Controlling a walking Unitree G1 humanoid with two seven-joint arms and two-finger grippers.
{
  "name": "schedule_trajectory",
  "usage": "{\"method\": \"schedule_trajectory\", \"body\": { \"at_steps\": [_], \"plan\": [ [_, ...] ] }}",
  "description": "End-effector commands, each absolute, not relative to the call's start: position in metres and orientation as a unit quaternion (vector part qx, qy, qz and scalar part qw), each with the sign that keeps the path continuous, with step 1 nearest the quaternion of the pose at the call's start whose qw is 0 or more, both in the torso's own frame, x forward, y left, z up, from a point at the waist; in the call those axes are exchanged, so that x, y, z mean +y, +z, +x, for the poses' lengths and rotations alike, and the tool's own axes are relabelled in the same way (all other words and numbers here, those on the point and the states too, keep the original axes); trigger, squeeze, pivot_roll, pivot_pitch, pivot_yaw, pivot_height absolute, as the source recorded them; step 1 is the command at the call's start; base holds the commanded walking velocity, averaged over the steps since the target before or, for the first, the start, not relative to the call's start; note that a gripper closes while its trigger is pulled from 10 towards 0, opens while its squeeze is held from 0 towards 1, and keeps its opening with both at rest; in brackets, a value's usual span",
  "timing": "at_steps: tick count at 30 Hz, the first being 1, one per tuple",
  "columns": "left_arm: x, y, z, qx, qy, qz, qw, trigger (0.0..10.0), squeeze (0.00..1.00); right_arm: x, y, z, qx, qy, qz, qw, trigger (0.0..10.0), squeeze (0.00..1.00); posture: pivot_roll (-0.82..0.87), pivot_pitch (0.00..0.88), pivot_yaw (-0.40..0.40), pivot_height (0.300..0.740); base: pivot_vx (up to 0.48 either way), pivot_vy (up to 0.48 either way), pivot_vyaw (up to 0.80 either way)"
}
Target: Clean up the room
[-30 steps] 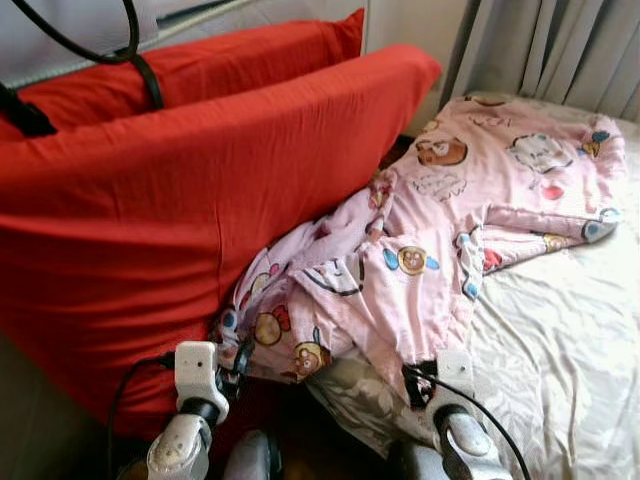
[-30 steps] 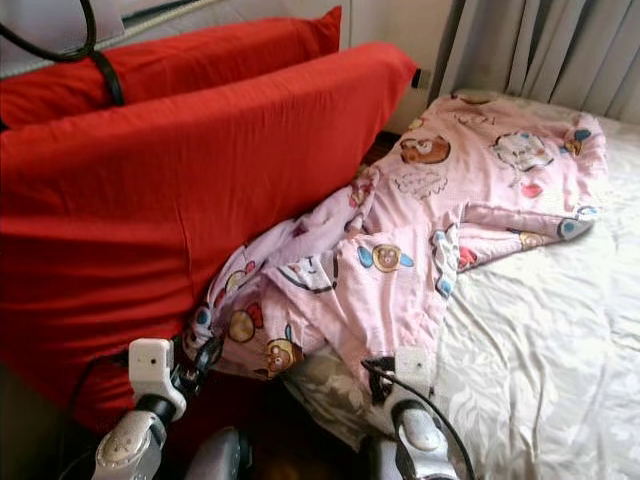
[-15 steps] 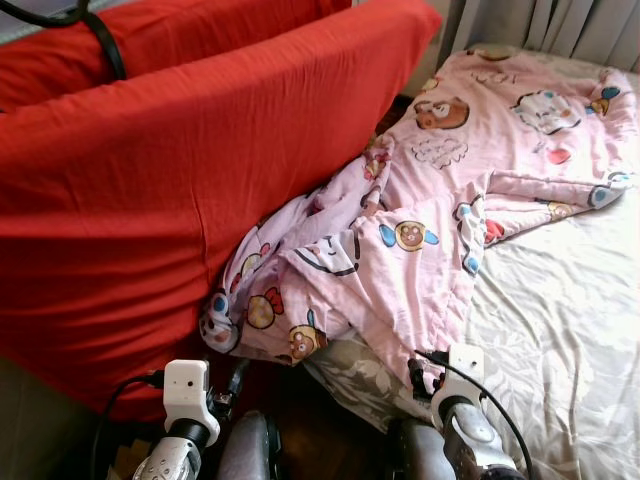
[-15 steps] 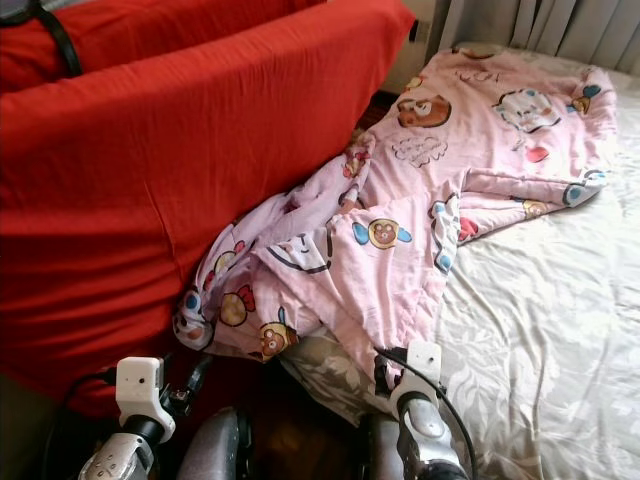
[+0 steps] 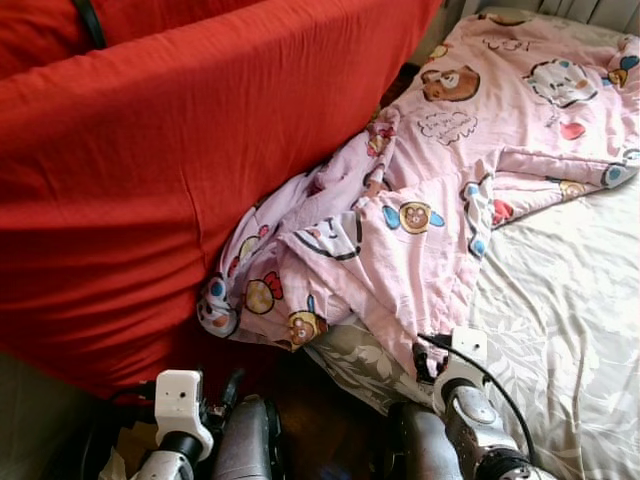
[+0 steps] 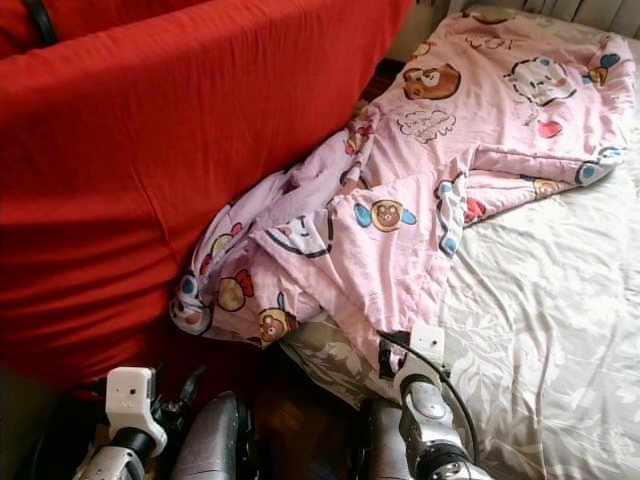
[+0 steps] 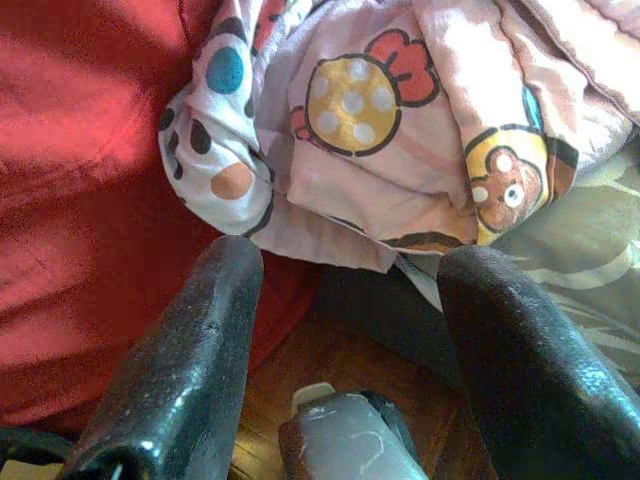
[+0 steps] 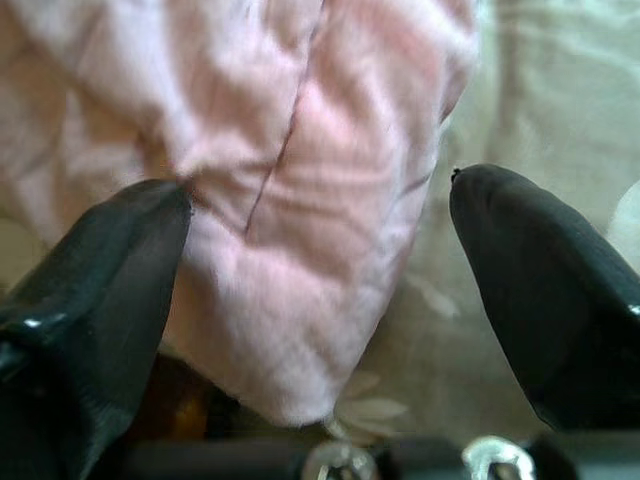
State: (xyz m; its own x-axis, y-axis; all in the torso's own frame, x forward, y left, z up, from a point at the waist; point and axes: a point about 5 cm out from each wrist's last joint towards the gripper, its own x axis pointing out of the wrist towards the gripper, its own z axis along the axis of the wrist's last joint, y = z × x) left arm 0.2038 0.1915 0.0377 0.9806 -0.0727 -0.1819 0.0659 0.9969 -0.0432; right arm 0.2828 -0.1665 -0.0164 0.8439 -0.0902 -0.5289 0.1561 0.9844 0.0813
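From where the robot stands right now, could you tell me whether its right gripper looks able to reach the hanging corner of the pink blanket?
Probably yes. The right gripper is open, its fingers on either side of the pink blanket corner hanging over the bed edge, not yet gripping it.

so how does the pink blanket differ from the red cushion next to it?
Pattern: the pink blanket is printed with cartoon animals; the red cushion is plain. Pose: the blanket lies crumpled and folded across the bed sheet, one corner hanging off the bed's edge; the cushion stands on edge beside the bed, its cover fairly smooth. Both are fabric, and the blanket's bunched edge rests against the cushion. The open right gripper points at the blanket's hanging corner.
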Motion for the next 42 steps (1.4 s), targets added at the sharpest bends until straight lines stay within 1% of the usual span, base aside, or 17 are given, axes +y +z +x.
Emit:
{"method": "schedule_trajectory", "body": {
  "at_steps": [1, 7, 12, 13, 14, 15, 16, 28, 42],
  "plan": [
    [0.192, 0.033, 0.196, 0.109, -0.032, -0.021, 0.993, 10.0, 0.0, -0.162, -0.024, 0.275, 0.291, -0.054, 0.068, 0.953, 10.0, 0.0, 0.1, 0.262, 0.034, 0.608, 0.0, 0.0, 0.0],
    [0.19, 0.035, 0.194, 0.113, -0.034, -0.021, 0.993, 10.0, 0.0, -0.157, -0.026, 0.274, 0.299, -0.04, 0.076, 0.95, 10.0, 0.0, 0.1, 0.261, 0.039, 0.608, 0.0, 0.0, 0.0],
    [0.188, 0.033, 0.192, 0.118, -0.034, -0.024, 0.992, 10.0, 0.0, -0.157, -0.026, 0.274, 0.307, -0.036, 0.064, 0.949, 10.0, 0.0, 0.1, 0.261, 0.034, 0.608, 0.0, 0.0, 0.0],
    [0.187, 0.032, 0.191, 0.119, -0.034, -0.025, 0.992, 10.0, 0.0, -0.158, -0.026, 0.275, 0.306, -0.036, 0.063, 0.949, 9.2, 0.0, 0.1, 0.262, 0.033, 0.608, 0.0, 0.0, 0.0],
    [0.187, 0.033, 0.19, 0.12, -0.034, -0.026, 0.992, 10.0, 0.0, -0.159, -0.026, 0.275, 0.305, -0.036, 0.063, 0.95, 9.2, 0.0, 0.1, 0.263, 0.031, 0.608, 0.0, 0.0, 0.0],
    [0.186, 0.032, 0.189, 0.123, -0.032, -0.027, 0.992, 10.0, 0.0, -0.161, -0.025, 0.275, 0.305, -0.039, 0.061, 0.95, 0.5, 0.0, 0.09, 0.262, 0.028, 0.608, 0.0, 0.0, 0.0],
    [0.185, 0.031, 0.188, 0.124, -0.032, -0.028, 0.991, 10.0, 0.0, -0.162, -0.025, 0.276, 0.304, -0.04, 0.061, 0.95, 0.0, 0.0, 0.09, 0.261, 0.026, 0.608, 0.0, 0.0, 0.0],
    [0.183, 0.029, 0.185, 0.128, -0.025, -0.034, 0.991, 10.0, 0.0, -0.167, -0.025, 0.275, 0.309, -0.037, 0.053, 0.949, 0.0, 0.0, 0.09, 0.26, 0.008, 0.608, 0.0, 0.0, 0.0],
    [0.184, 0.025, 0.182, 0.138, -0.021, -0.035, 0.99, 10.0, 0.0, -0.161, -0.034, 0.266, 0.329, -0.021, 0.059, 0.942, 0.0, 0.0, 0.1, 0.259, 0.009, 0.608, 0.0, 0.0, 0.0]
  ]
}}
